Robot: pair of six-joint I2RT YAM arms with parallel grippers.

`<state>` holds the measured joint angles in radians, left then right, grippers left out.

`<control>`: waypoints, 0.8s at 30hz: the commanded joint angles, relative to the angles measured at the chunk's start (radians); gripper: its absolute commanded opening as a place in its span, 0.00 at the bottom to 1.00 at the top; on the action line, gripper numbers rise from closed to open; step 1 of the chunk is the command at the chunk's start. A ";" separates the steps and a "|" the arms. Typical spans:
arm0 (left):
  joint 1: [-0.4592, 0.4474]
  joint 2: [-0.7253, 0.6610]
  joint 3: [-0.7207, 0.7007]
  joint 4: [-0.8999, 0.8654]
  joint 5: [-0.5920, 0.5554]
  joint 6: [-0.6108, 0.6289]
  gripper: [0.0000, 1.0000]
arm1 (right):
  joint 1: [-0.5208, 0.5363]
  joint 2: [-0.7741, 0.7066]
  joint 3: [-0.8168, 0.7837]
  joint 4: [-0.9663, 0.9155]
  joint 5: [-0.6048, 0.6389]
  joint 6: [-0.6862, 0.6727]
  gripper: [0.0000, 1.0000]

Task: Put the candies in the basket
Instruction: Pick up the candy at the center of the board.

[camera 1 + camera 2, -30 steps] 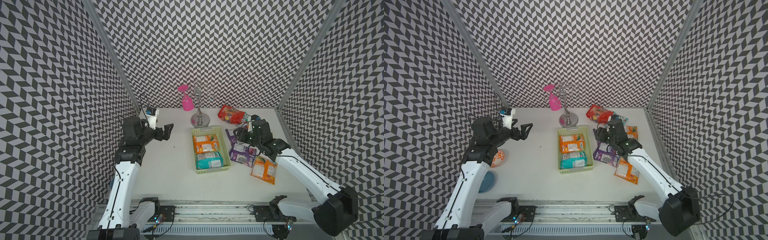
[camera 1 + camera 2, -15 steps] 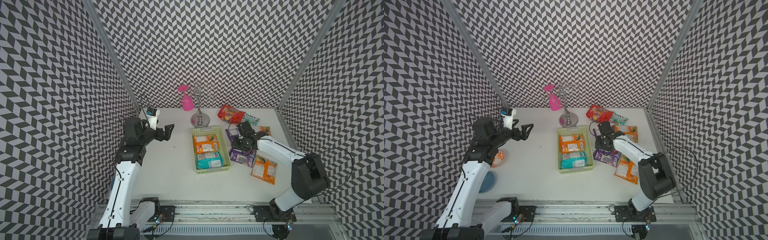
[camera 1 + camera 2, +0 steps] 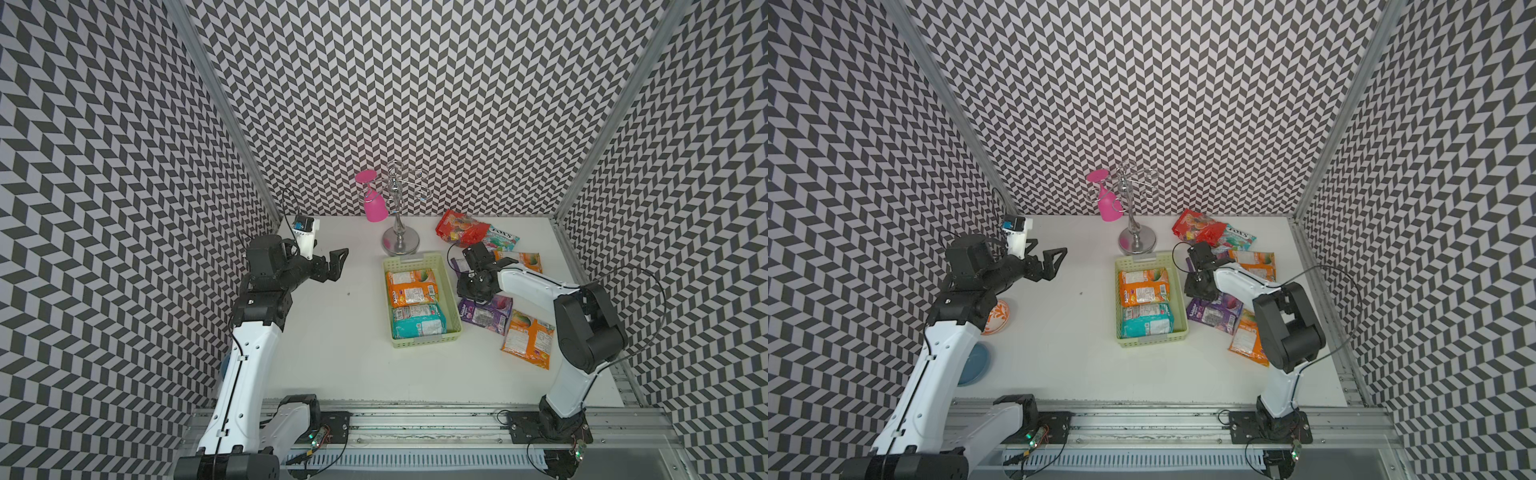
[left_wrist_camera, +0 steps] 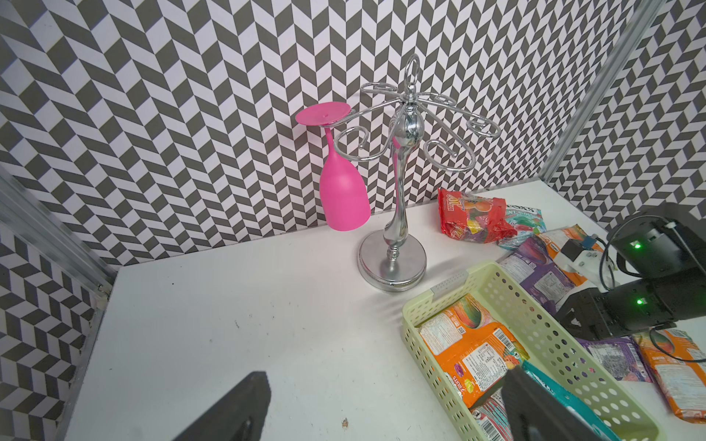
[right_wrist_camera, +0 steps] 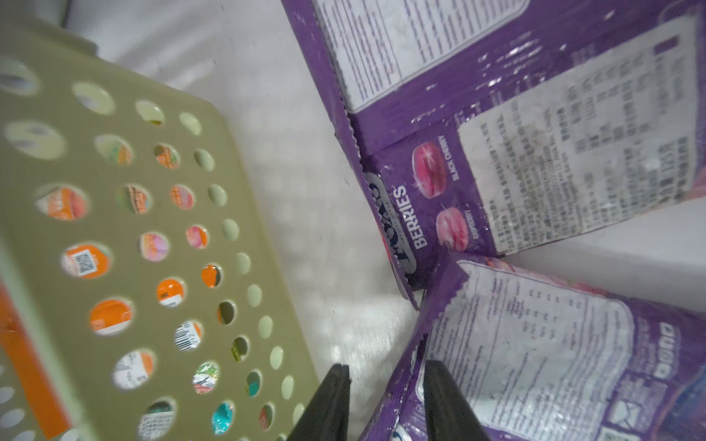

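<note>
While left end effector (image 3: pixel 337 266) hovers agape, right end effector (image 5: pixel 386 367) down-pointed, part-open, at candies (image 5: pixel 527 359)

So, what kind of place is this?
Probably a robot test cell in a lab: chevron-patterned wall panels enclose a white table, and the left arm and right arm stand on a metal rail at its front.

Our left arm (image 3: pixel 249 357) rises from its base and bends forward at the elbow, wrist level. The left gripper (image 3: pixel 336 266) is held aloft with its jaws spread wide; in the left wrist view we see its fingers (image 4: pixel 237 408) far apart. Our right arm (image 3: pixel 536 286) folds at a raised elbow and reaches low and inward, wrist turned down. The right gripper (image 5: pixel 386 401) points downward, with only a narrow gap between its fingers (image 5: pixel 447 404).
</note>
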<state>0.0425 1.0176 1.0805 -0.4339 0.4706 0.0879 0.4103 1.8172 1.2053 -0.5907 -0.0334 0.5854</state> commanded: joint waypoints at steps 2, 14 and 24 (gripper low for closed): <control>0.001 0.002 0.008 0.020 0.020 -0.002 0.99 | 0.006 0.025 0.008 0.032 0.009 0.003 0.30; 0.000 -0.004 0.007 0.022 0.016 -0.001 0.99 | 0.007 -0.027 0.044 -0.039 0.051 -0.054 0.00; 0.005 -0.002 -0.002 0.029 0.031 -0.007 0.99 | -0.014 -0.163 0.195 -0.247 0.106 -0.204 0.00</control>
<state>0.0429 1.0222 1.0805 -0.4267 0.4793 0.0872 0.4068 1.7027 1.3430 -0.7799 0.0395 0.4541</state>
